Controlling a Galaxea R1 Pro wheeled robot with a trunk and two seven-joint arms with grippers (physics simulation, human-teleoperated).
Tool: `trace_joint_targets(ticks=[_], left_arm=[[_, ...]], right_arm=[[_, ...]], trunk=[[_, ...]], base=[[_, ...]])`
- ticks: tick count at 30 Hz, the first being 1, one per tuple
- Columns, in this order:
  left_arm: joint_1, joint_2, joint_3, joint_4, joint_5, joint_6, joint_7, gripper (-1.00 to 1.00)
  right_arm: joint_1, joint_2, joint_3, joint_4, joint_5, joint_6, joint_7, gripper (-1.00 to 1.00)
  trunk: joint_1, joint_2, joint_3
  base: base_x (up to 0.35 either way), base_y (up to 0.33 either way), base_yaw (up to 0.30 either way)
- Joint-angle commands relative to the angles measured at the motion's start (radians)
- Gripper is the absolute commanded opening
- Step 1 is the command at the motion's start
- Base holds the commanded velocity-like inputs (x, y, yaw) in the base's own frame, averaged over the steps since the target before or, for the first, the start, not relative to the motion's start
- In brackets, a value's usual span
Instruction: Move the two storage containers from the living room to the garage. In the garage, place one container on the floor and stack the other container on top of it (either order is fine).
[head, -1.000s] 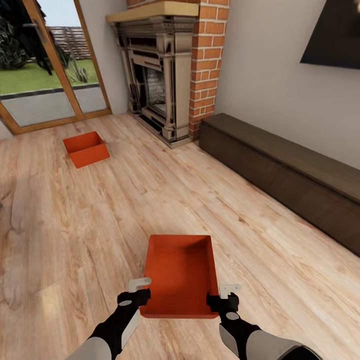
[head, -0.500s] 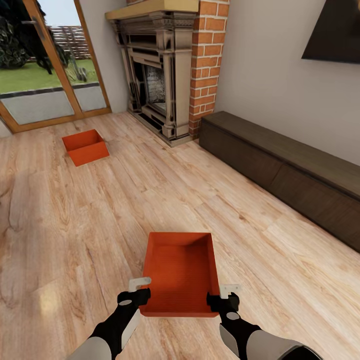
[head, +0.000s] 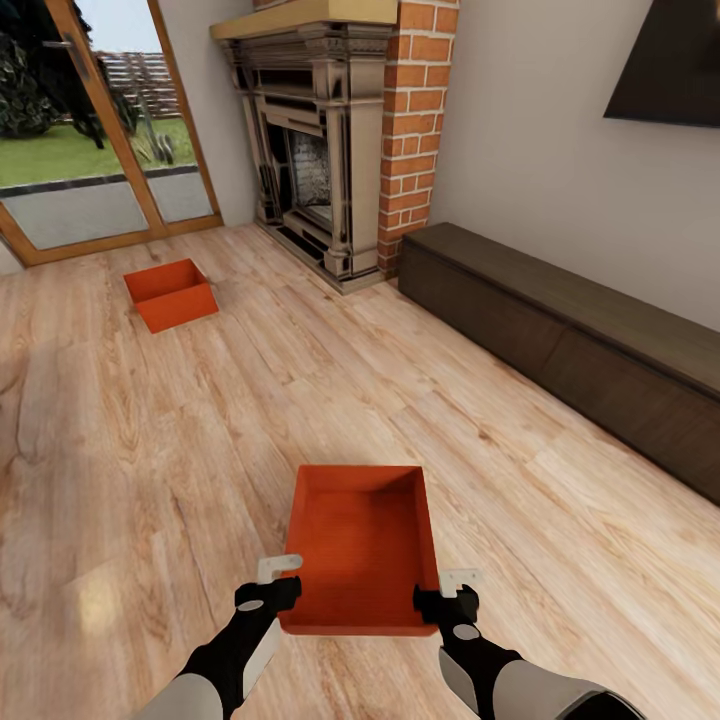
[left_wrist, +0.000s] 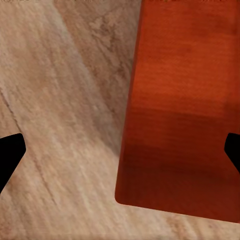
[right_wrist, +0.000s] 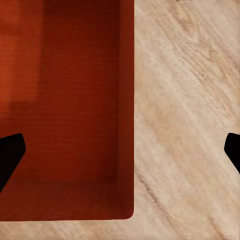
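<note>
Down low, both arms reaching forward over the wood-plank floor (head: 150, 450), one at each near corner of the near storage container (head: 362, 545). Left gripper (head: 270, 590) at its near-left corner, fingers spread wide with the container's side wall between the dark fingertips (left_wrist: 10, 155). Right gripper (head: 452, 592) at the near-right corner, likewise spread wide, straddling the right wall, one fingertip (right_wrist: 10, 157) over the bin's inside, the other over bare planks. Neither clamped on anything. Near container open-topped, nothing inside but its ribbed orange-red bottom. Second storage container (head: 171, 294) well apart, near the glass door (head: 95, 150), also holding nothing. Brick fireplace (head: 345, 140) and dark low cabinet (head: 570, 340) along the wall
</note>
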Motion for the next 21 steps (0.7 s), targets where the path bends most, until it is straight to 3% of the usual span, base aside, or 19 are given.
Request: trace_joint_targets(ticks=[1, 12, 21], left_arm=[[0.0, 0.0, 0.0, -0.001, 0.003, 0.006, 0.002, 1.0], [0.0, 0.0, -0.001, -0.001, 0.004, 0.006, 0.002, 1.0], [0.0, -0.001, 0.001, 0.002, 0.005, 0.006, 0.003, 1.0]], right_arm=[[-0.001, 0.0, 0.009, 0.001, -0.009, -0.003, -0.003, 1.0], [-0.001, 0.0, 0.008, 0.002, -0.01, -0.01, -0.003, 1.0], [-0.001, 0.001, 0.008, 0.001, -0.011, -0.01, -0.003, 1.0]], trunk=[[0.0, 0.0, -0.001], [0.0, 0.0, -0.001], [0.0, 0.0, -0.001]], base=[[0.174, 0.0, 0.0], [0.209, 0.0, 0.0], [0.027, 0.0, 0.0]])
